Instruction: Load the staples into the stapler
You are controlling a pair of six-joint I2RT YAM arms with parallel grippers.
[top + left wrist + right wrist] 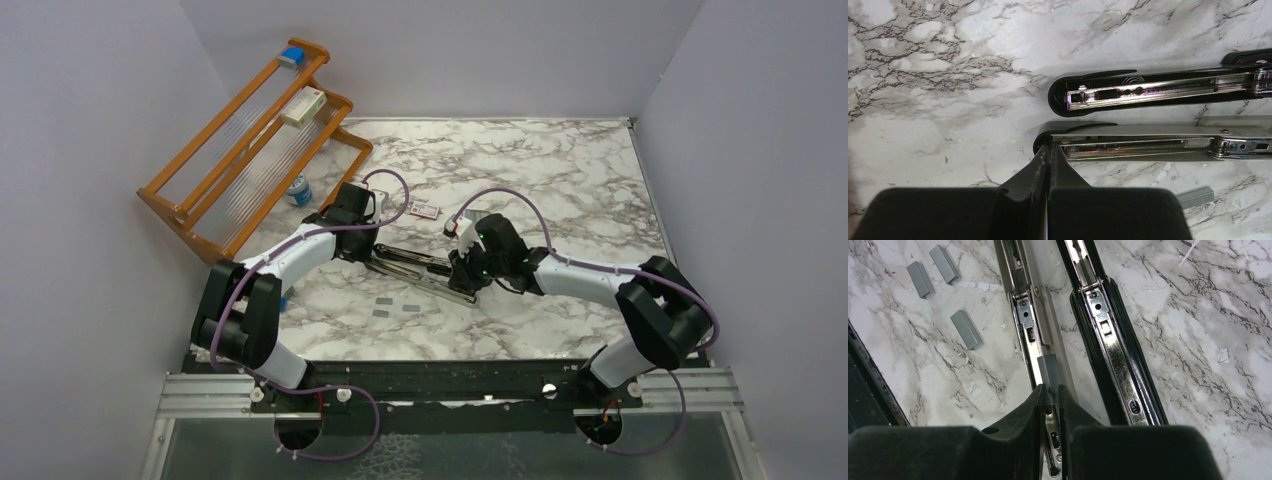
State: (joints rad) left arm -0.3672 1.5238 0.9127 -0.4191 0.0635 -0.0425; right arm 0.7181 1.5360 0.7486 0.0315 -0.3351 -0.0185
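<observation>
Right claw [1050, 390] clenched on a grey staple strip [1049, 371]; only a slit shows between the tips, and the strip's near end is hidden between them. The strip lies along the silver-grey rail [1020, 300], which runs away ahead of the claw and under it. The black stapler [1113, 340] lies open just right of this claw, shiny inner rail up, with both ends cut off by the frame. Three loose staple strips [966, 329] sit ahead-left on the marble surface [1208, 315], apart from the rail.

Left claw [1049, 150] is clenched on nothing, fingers pressed together. Its tips are at the dark end of the silver-grey rail, but I cannot tell whether they touch it. The black stapler is just beyond, parallel. One more strip [1195, 196] peeks out right of the claw body, partly cut off.

From the top camera both claws [465, 272] cover the staplers' ends, but their middles show between the claws. The red-and-white packet [425, 210] is beyond the right claw, its print too small to read
</observation>
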